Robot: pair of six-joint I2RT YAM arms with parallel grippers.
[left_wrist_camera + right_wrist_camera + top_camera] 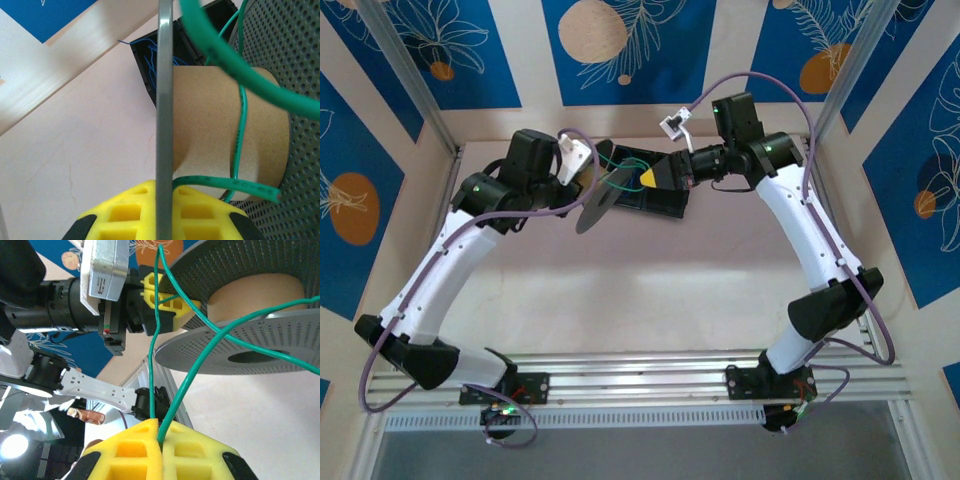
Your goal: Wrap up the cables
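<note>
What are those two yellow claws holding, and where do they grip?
The left gripper clamps the spool by the rim of one grey flange; the right gripper pinches the green cable between its fingertips.

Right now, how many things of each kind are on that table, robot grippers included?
Yellow-fingered robot grippers: 2 (left gripper, right gripper)
Grey perforated spool with a cardboard core: 1
Green cable: 1, as far as I can tell
Black plastic tray: 1
Thin blue wires in the tray: too fine to count
Total counted: 5
</note>
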